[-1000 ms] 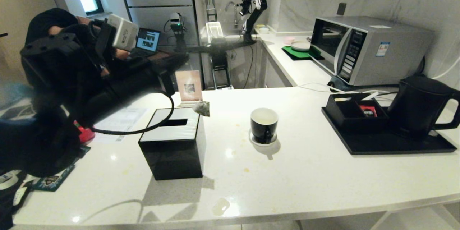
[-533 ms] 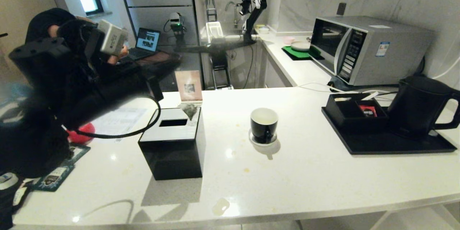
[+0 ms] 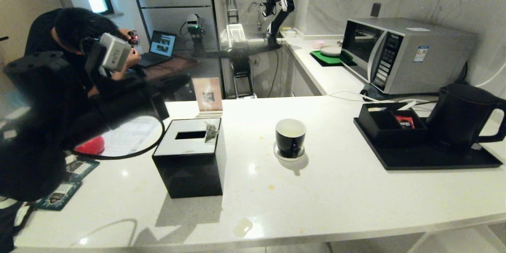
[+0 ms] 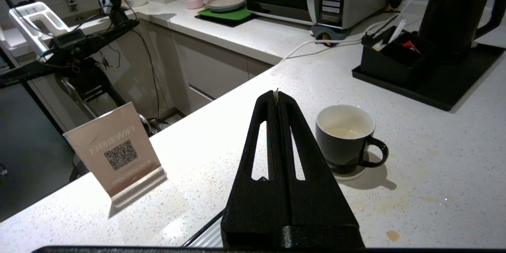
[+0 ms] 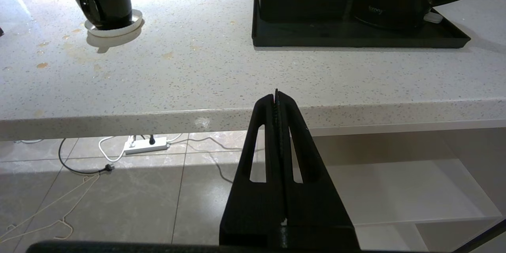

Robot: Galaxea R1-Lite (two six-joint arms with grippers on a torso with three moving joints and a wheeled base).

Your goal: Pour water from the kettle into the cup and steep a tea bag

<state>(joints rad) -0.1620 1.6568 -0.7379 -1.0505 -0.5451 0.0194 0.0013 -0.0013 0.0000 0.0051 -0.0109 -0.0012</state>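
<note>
Left pincer (image 4: 276, 95) clamped on a white scrap; tea bag (image 3: 210, 131) dangles point-down

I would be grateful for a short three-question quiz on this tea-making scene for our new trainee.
1. True or false: the kettle stands on the black tray.
2. Where is the tea bag? A: inside the cup. B: over the top of the black box. C: on the tray.
3. Which hand is parked, shut, at the countertop's front edge?

Key: 1 true. 2 B. 3 the right hand.
</note>
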